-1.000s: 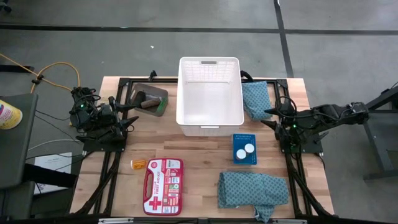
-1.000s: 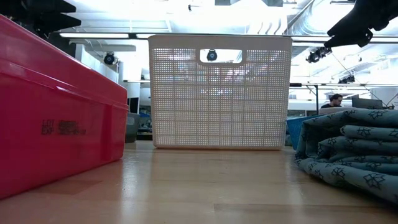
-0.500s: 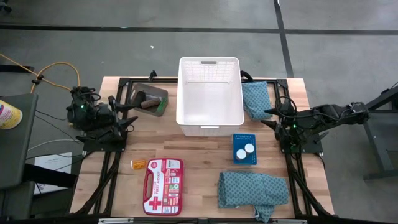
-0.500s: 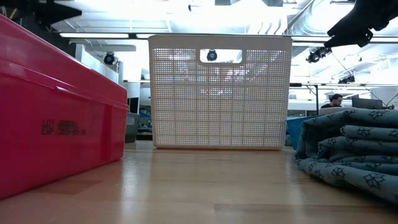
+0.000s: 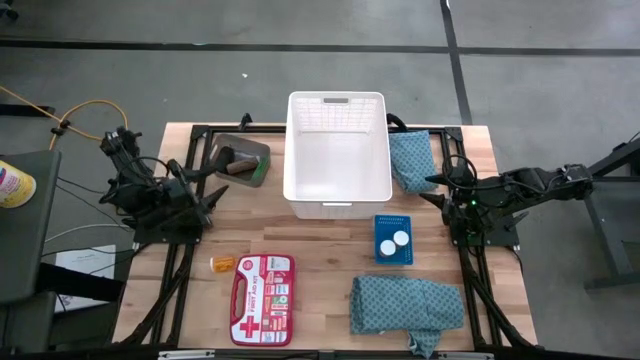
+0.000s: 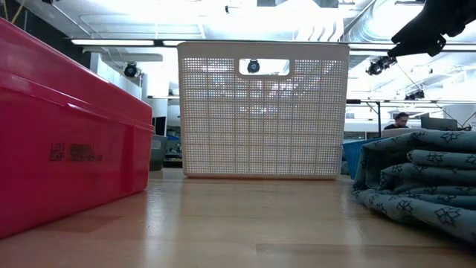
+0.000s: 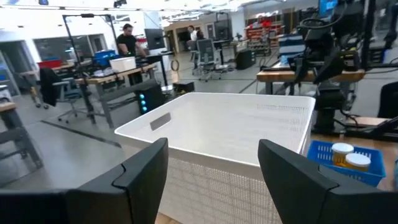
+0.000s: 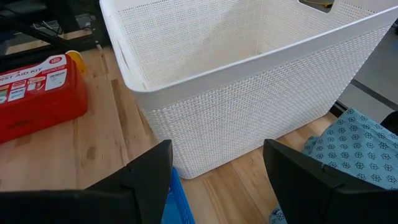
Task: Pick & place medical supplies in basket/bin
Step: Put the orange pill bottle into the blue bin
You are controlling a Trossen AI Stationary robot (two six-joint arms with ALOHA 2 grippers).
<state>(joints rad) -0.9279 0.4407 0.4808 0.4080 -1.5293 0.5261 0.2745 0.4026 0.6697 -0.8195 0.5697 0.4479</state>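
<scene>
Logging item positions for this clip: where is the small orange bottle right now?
In the high view, the small orange bottle lies on the wooden table toward its left front, right beside the red plastic first aid kit, nearer the left arm.

Bin (image 5: 241, 160) contents too small to identify

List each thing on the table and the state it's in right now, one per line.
Basket: upright, empty.
Bin: holds small rolls.
Blue tray: holds two white caps.
First aid kit: lying flat, closed.
Cloths: folded, on table.
Left gripper: open, empty.
Right gripper: open, empty.
</scene>
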